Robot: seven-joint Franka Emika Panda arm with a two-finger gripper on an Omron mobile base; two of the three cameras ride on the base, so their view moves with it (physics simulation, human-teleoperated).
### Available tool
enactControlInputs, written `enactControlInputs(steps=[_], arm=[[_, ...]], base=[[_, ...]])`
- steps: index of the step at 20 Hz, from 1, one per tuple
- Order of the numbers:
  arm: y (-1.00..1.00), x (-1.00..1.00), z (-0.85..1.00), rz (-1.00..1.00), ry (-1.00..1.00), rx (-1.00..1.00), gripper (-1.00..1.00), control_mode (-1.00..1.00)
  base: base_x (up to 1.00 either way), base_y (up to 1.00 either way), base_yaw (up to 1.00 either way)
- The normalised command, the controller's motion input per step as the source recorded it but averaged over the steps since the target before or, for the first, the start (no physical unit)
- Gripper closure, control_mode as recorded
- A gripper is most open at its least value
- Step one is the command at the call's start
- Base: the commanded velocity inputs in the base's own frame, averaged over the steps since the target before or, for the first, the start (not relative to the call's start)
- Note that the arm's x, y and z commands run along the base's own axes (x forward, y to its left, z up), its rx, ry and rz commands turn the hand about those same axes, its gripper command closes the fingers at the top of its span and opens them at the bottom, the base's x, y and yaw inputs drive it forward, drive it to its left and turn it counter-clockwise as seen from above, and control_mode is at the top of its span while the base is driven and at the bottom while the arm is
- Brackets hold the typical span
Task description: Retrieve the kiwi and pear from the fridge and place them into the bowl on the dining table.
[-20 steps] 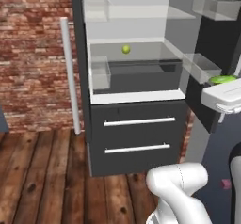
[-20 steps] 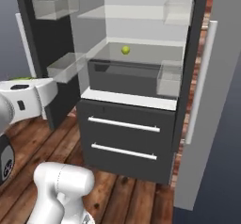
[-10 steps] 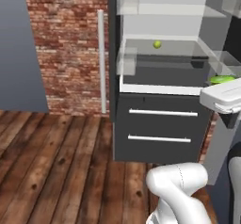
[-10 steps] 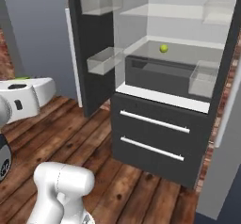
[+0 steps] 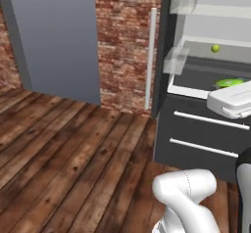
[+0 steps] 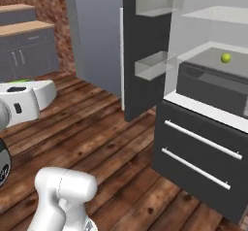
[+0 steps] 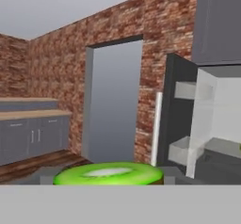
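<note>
Pear (image 5: 215,48) on fridge (image 6: 203,142) shelf (hand view: kiwi (image 7: 109,173)).

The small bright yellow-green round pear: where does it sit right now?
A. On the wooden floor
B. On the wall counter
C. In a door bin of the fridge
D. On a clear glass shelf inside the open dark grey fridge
D: the small bright yellow-green round pear rests on a clear glass shelf inside the open dark grey fridge, above its two white-handled drawers.
</note>
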Motion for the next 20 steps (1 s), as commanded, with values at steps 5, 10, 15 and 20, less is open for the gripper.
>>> enactControlInputs(steps=[5,10,15,20], arm=[[0.00,0.00,0.00,0.00,0.00,0.00,1.00,1.00],[0.00,0.00,0.00,0.00,0.00,0.00,1.00,1.00],[0.00,0.00,0.00,0.00,0.00,0.00,1.00,1.00],[0.00,0.00,0.00,0.00,0.00,0.00,1.00,1.00]], base=[[-0.08,0.00,0.47],[-0.02,0.00,0.44],[-0.04,0.00,0.42],[-0.01,0.00,0.39]])
